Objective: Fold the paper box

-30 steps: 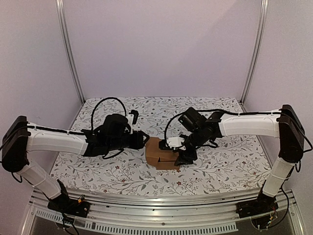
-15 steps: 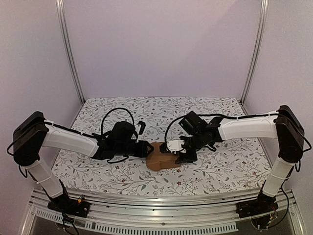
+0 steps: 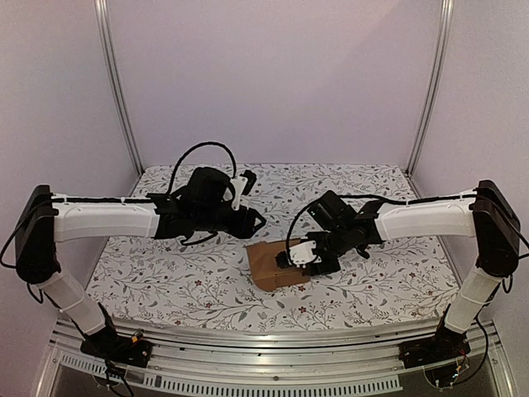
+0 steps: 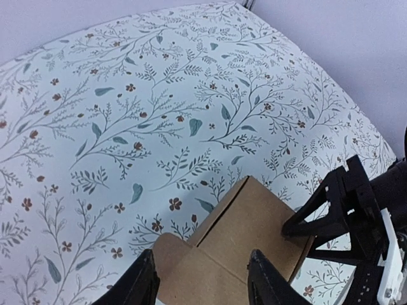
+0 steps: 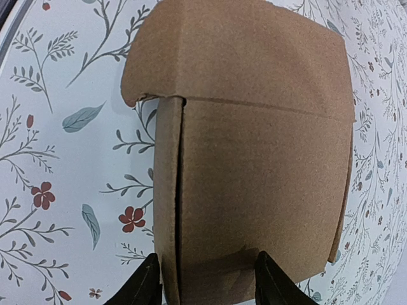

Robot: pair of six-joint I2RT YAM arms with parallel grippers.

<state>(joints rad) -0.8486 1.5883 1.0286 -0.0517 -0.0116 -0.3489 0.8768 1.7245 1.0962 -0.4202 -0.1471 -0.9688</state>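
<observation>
While the plain brown cardboard paper box [image 3: 271,266] sits partly folded | right gripper [image 3: 293,259] spread at its edge | left gripper [image 3: 257,222] spread, empty | next, likely: tuck flap [image 5: 145,67]

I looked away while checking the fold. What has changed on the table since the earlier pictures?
The left gripper has left the cardboard box, rising up and back from its left side; its jaws hang open above it. The box looks flatter than a second ago. The right gripper stayed at the box's right side, and the box kept its place on the table.
</observation>
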